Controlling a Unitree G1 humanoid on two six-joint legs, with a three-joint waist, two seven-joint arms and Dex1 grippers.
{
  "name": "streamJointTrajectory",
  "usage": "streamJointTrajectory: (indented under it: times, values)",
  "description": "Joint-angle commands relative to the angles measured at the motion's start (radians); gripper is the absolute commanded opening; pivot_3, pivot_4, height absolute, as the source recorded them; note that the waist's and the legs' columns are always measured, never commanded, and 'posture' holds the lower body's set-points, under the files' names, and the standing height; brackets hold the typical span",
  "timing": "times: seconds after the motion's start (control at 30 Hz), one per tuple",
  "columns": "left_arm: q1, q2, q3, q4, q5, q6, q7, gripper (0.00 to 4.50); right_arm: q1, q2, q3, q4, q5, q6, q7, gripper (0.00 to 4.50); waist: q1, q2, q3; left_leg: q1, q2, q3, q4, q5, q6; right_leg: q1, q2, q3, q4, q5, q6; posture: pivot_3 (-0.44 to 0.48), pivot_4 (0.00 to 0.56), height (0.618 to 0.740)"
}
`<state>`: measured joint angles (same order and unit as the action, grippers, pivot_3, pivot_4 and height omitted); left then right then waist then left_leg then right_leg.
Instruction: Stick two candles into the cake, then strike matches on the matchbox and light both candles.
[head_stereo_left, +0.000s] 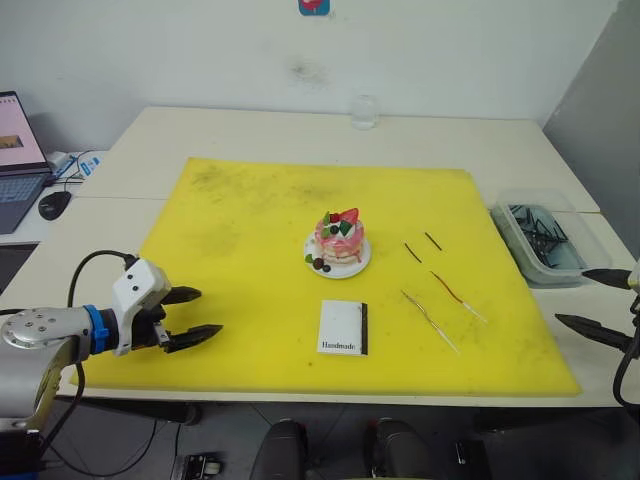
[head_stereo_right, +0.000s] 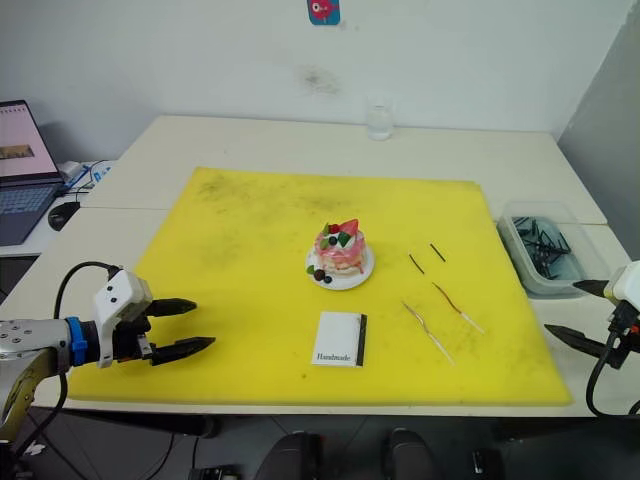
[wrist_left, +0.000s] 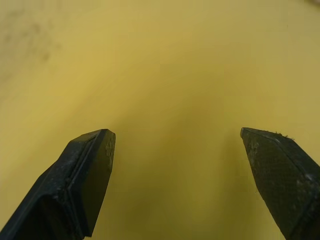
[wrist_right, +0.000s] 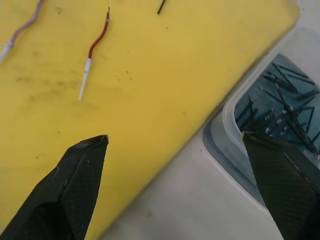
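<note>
Both my claws, left (head_stereo_left: 193, 317) and right (head_stereo_right: 580, 315), hang released; the candles (head_stereo_left: 459, 296) look light and brittle, so I'd pinch them mid-stem.

Head stereo overlooks mat (head_stereo_left: 250, 260); wrist cams close.
</note>
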<state>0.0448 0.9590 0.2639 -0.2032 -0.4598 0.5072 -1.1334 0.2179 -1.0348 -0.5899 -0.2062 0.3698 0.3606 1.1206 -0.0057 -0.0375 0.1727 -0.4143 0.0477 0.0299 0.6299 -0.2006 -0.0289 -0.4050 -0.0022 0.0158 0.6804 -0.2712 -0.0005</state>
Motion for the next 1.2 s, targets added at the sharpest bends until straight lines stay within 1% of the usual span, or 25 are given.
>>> streamJointTrajectory:
  times: [0.03, 0.13, 0.23, 0.3, 0.37, 0.5, 0.63, 0.8, 1.03, 1.2]
  values:
    - [0.018, -0.002, 0.006, -0.151, -0.083, 0.066, -0.003, 4.50, -0.002, 0.018, -0.045, -0.099, 0.053, 0.047, -0.021, 4.47, 0.001, 0.000, 0.000, 0.000, 0.000, 0.000, 0.000, 0.000, 0.000, 0.000, 0.000, 0.000, 0.000, 0.000, 0.000, 0.000, 0.150, 0.740]
    - [0.019, -0.029, -0.035, -0.281, -0.139, 0.109, 0.020, 4.50, 0.010, 0.047, -0.035, -0.196, 0.091, 0.108, -0.051, 4.47, 0.001, 0.000, 0.000, 0.000, 0.000, 0.000, 0.000, 0.000, 0.000, 0.000, 0.000, 0.000, 0.000, 0.000, 0.000, 0.000, 0.150, 0.740]
    - [-0.016, -0.067, -0.083, -0.373, -0.193, 0.146, 0.057, 4.50, 0.021, 0.078, -0.007, -0.289, 0.126, 0.174, -0.096, 4.47, 0.003, 0.000, 0.000, 0.000, 0.000, 0.000, 0.000, 0.000, 0.000, 0.000, 0.000, 0.000, 0.000, 0.000, 0.000, 0.000, 0.150, 0.740]
    - [-0.061, -0.103, -0.131, -0.414, -0.226, 0.166, 0.082, 4.50, 0.015, 0.107, 0.043, -0.335, 0.132, 0.215, -0.147, 4.47, 0.003, 0.000, 0.000, 0.000, 0.000, -0.001, 0.000, 0.000, 0.000, 0.001, 0.001, 0.000, 0.000, 0.000, 0.001, 0.000, 0.150, 0.740]
    - [-0.099, -0.137, -0.168, -0.429, -0.232, 0.163, 0.105, 4.50, 0.007, 0.122, 0.101, -0.348, 0.108, 0.237, -0.191, 4.47, 0.003, 0.000, 0.000, 0.000, 0.000, -0.001, 0.001, 0.000, 0.000, 0.001, 0.001, 0.000, 0.000, 0.001, 0.002, 0.000, 0.150, 0.740]
    - [-0.140, -0.178, -0.240, -0.422, -0.184, 0.113, 0.119, 4.50, -0.029, 0.143, 0.208, -0.344, 0.069, 0.248, -0.253, 4.47, 0.001, 0.000, 0.000, 0.000, -0.001, -0.001, 0.002, 0.000, 0.000, 0.001, 0.002, 0.001, 0.001, 0.001, 0.002, 0.000, 0.150, 0.740]
    - [-0.140, -0.193, -0.278, -0.419, -0.170, 0.081, 0.117, 4.50, -0.057, 0.160, 0.287, -0.309, 0.016, 0.226, -0.301, 4.47, 0.000, 0.000, 0.000, 0.000, -0.001, 0.000, 0.002, 0.000, 0.000, 0.000, 0.004, 0.001, 0.000, 0.001, 0.002, 0.000, 0.150, 0.740]
    - [-0.140, -0.224, -0.283, -0.430, -0.179, 0.067, 0.140, 4.50, -0.080, 0.192, 0.322, -0.260, -0.012, 0.206, -0.332, 4.47, 0.002, 0.000, 0.000, -0.001, -0.001, 0.000, 0.002, 0.000, 0.000, 0.000, 0.004, 0.000, 0.000, 0.001, 0.001, 0.000, 0.150, 0.740]
    - [-0.151, -0.221, -0.289, -0.429, -0.177, 0.068, 0.149, 4.50, -0.104, 0.211, 0.377, -0.187, -0.056, 0.163, -0.346, 4.47, 0.002, 0.000, 0.000, -0.001, -0.001, 0.000, 0.002, 0.000, 0.000, 0.001, 0.004, 0.001, 0.000, 0.001, 0.001, 0.000, 0.150, 0.740]
    - [-0.164, -0.221, -0.294, -0.434, -0.187, 0.080, 0.162, 4.50, -0.128, 0.210, 0.402, -0.180, -0.073, 0.198, -0.365, 4.47, 0.001, 0.000, 0.000, -0.001, -0.001, 0.000, 0.002, 0.000, 0.000, 0.000, 0.004, 0.001, 0.000, 0.001, 0.001, 0.000, 0.150, 0.740]
